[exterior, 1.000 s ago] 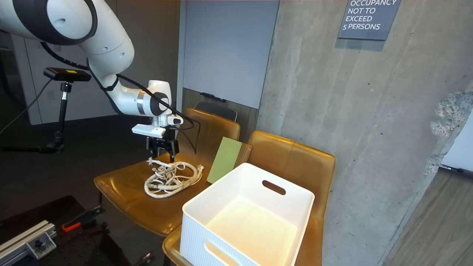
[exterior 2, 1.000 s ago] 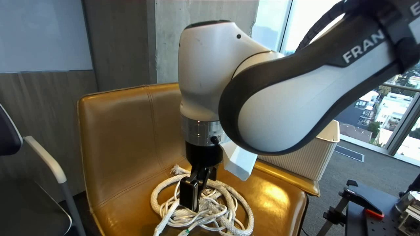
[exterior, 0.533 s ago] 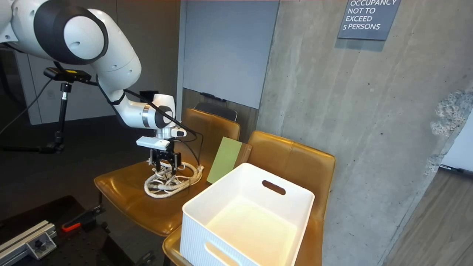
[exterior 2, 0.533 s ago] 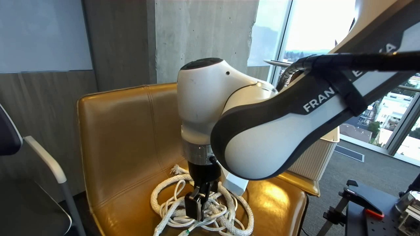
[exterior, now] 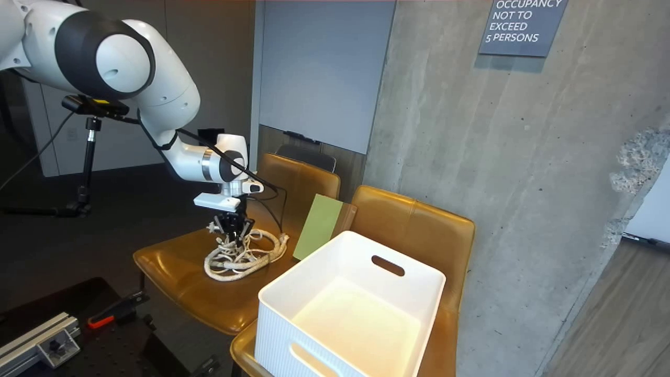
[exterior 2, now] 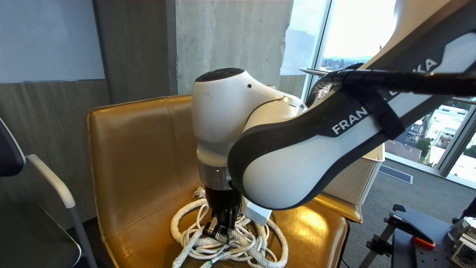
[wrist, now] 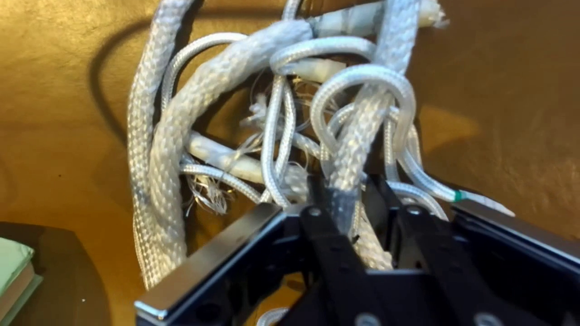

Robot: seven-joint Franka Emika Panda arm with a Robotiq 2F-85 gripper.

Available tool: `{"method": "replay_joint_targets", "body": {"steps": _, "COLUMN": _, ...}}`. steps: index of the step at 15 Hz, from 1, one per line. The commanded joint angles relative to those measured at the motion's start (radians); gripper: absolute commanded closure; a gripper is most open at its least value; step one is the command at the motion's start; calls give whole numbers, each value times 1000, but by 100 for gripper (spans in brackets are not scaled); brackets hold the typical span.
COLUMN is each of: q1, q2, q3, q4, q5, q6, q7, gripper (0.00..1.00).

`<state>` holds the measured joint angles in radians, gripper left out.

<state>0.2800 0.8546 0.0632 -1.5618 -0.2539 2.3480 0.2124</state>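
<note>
One pale rope bundle (wrist: 172,127), which we judge light, limp and best taken by its thick strand (wrist: 355,140), lies beneath the claw (wrist: 345,194). That strand runs between the fingertips (wrist: 383,197); whether pinched, we cannot tell. Below both: tan chair (exterior: 178,256).

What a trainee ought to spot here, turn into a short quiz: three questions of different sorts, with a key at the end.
1. Multiple choice. In the wrist view, what runs between the two sides of the hand?
a) green book
b) white rope
c) black cable

2. True or false. The white bin and the white rope rest on different chairs.

3. Short answer. In the wrist view, what colour is the mark near the tip of the thin cord?

Key: 1 b; 2 true; 3 green.
</note>
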Motion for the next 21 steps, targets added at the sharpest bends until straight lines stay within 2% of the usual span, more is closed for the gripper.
{"method": "replay_joint_targets", "body": {"steps": 1, "q1": 19, "q2": -3, "q3": -13, "q4": 41, "q5": 15, "q6": -36, "q7": -28, "gripper": 99}}
{"method": "replay_joint_targets", "body": {"steps": 7, "q1": 14, "q2": -77, "q3": -30, "q4": 20, "q5": 5, "q6": -63, "q7": -33, "gripper": 97}}
{"method": "replay_joint_targets", "body": {"steps": 14, "q1": -11, "q2": -343, "q3": -78, "q4": 2, "q5": -49, "q6": -288, "q7": -56, "gripper": 97}}
{"method": "replay_joint_targets", "body": {"steps": 21, "q1": -75, "q2": -566, "q3": -91, "q4": 106, "q5": -164, "q6": -516, "q7": -112, "gripper": 97}}
